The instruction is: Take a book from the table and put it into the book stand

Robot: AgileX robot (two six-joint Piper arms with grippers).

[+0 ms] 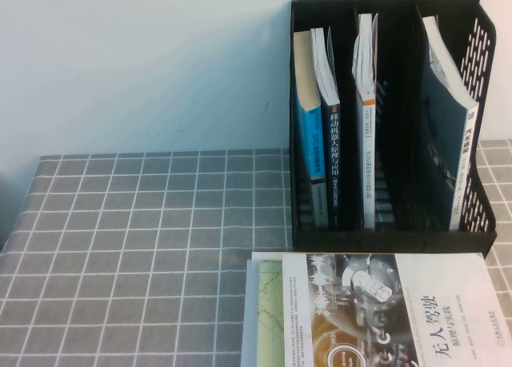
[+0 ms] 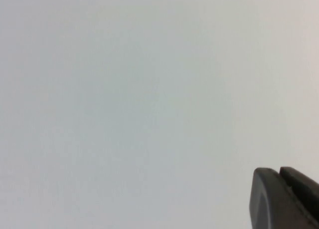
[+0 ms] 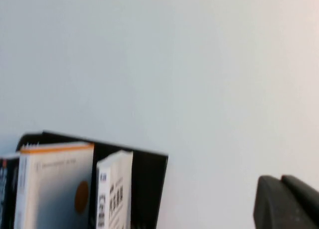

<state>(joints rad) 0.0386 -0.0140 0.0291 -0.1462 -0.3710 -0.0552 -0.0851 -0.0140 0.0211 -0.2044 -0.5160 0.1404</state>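
Note:
The book (image 1: 416,315), white with a black Chinese title and a dark mechanical photo, lies flat on the table (image 1: 128,239) at the front right, just in front of the book stand (image 1: 384,241). The black stand is upright at the back right and also shows in the right wrist view (image 3: 147,189). Neither arm appears in the high view. My left gripper (image 2: 277,171) is shut and empty, facing a blank white wall. My right gripper (image 3: 279,179) is shut and empty, raised and apart from the stand's top.
A pale yellow-green book (image 1: 268,311) lies under the white book, its left edge sticking out. The stand holds two books (image 1: 316,135) in its left compartment, a white one (image 1: 367,119) in the middle and a dark blue one (image 1: 444,135) leaning in the right.

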